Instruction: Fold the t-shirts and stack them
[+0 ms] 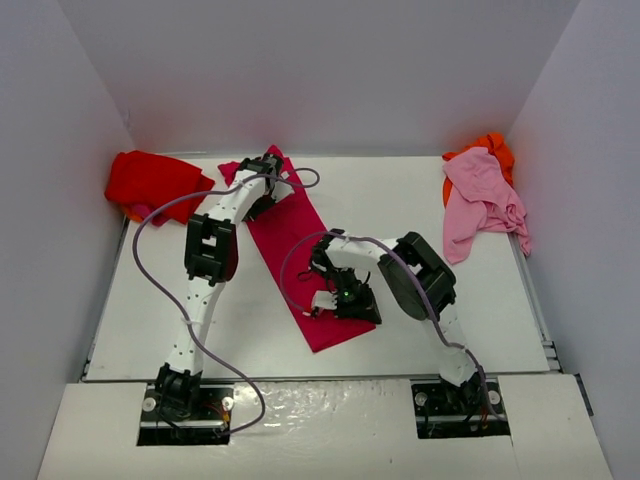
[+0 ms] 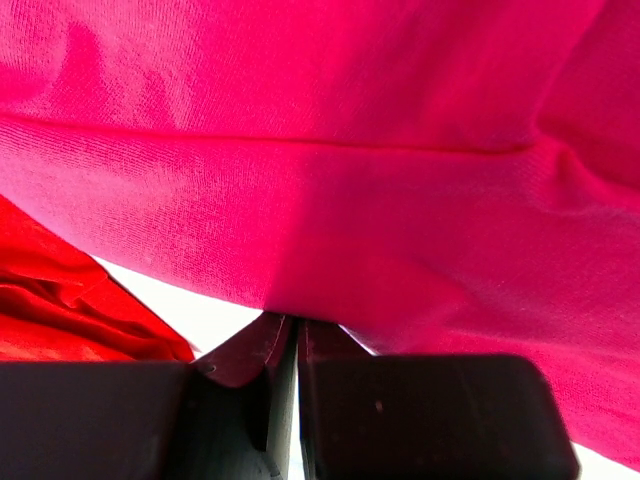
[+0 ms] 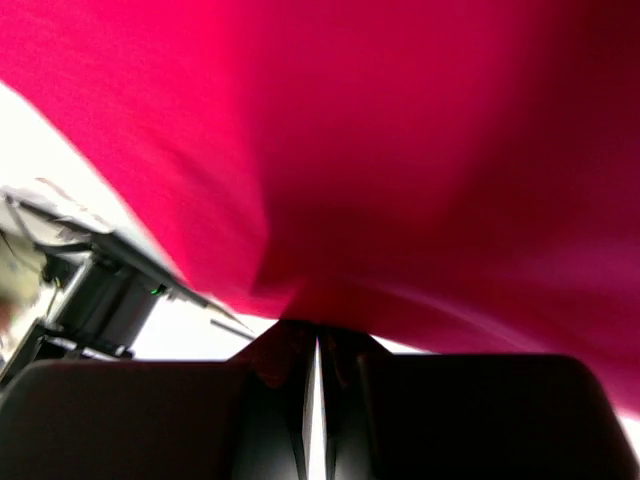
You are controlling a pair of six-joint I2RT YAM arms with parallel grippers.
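On crimson t-shirt (image 1: 300, 235): left pincer (image 1: 268, 166), right pincer (image 1: 320, 302)

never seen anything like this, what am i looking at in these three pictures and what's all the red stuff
These are two robot arms bolted at the near edge of a white table. The wide picture comes from a fixed camera above and behind them. The other two come from a small camera on each wrist, so the dark shapes along the bottom are part of that arm itself.

A crimson-magenta cloth t-shirt lies slantwise across the table. The left pincer is shut on its far end and the right pincer on its near part, which is why both close-ups are filled with that cloth.

A bright red cloth t-shirt lies bunched at the far left corner. At the far right, a pale pink cloth t-shirt lies over an orange cloth t-shirt.
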